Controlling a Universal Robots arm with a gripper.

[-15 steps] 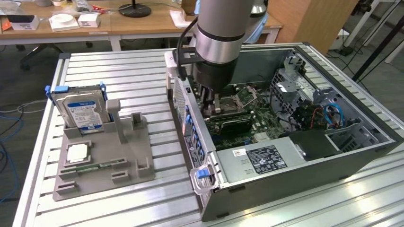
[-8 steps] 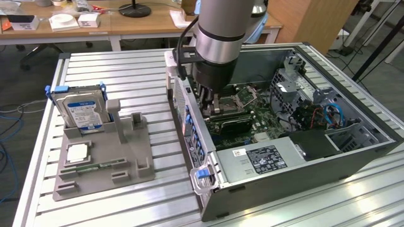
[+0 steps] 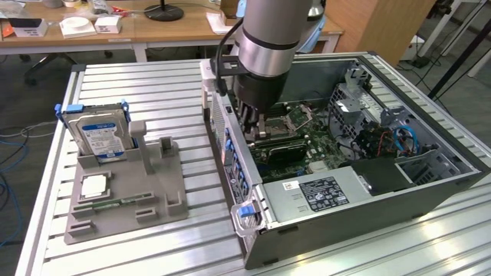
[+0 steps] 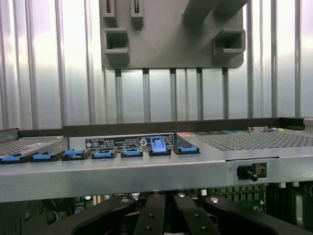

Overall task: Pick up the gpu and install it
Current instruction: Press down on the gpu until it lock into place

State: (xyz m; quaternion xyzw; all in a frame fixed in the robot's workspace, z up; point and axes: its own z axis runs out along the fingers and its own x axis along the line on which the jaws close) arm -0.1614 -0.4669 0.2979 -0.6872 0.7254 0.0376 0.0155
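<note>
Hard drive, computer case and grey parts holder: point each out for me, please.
hard drive (image 3: 98,133), exterior view, on its blue-white label.
computer case (image 3: 360,221), exterior view, on its outer side wall.
grey parts holder (image 3: 157,190), exterior view, on its bare base.

From my station: end effector (image 3: 257,123) tips seen dark against computer case (image 3: 429,190) interior in exterior view; could not tell whether gpu was held. Arm (image 3: 265,40) cut off by exterior view's upper edge. Wrist view cropped grey fixture tray (image 4: 171,44) and black fingers (image 4: 146,218). Case label (image 4: 128,142) print too small to read.
</note>
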